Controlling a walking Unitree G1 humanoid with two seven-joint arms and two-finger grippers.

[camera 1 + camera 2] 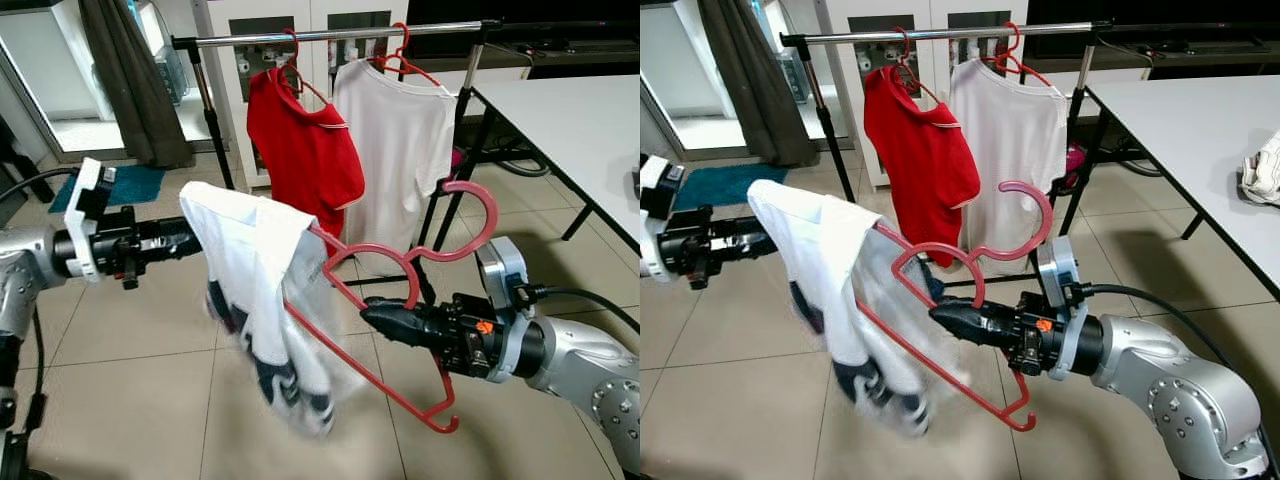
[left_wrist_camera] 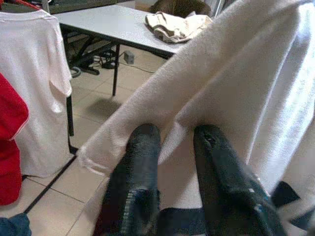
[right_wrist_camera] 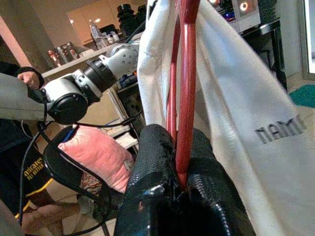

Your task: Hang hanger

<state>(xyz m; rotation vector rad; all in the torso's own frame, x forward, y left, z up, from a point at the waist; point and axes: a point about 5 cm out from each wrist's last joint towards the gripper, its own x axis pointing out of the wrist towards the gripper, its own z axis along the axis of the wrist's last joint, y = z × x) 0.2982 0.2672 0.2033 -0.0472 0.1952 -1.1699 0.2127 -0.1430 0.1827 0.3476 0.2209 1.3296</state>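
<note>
gripping the red hanger (image 1: 400, 300) at centre frame, right gripper (image 1: 375, 318) fingers clamped shut. left gripper (image 2: 170, 147) fingers parted slightly, tucked under white shirt (image 1: 250, 260) at left. hung below the rail (image 1: 330, 36) at top.

Indoor room, part home, part workspace.
We note a tiled floor (image 1: 150, 340), a metal clothes rail (image 1: 330, 36) across the top of the frame with shirts hung on it, a dark curtain (image 1: 130, 80) upper left, a long white table (image 1: 580, 130) at right, white cabinets (image 1: 300, 30) behind.
</note>
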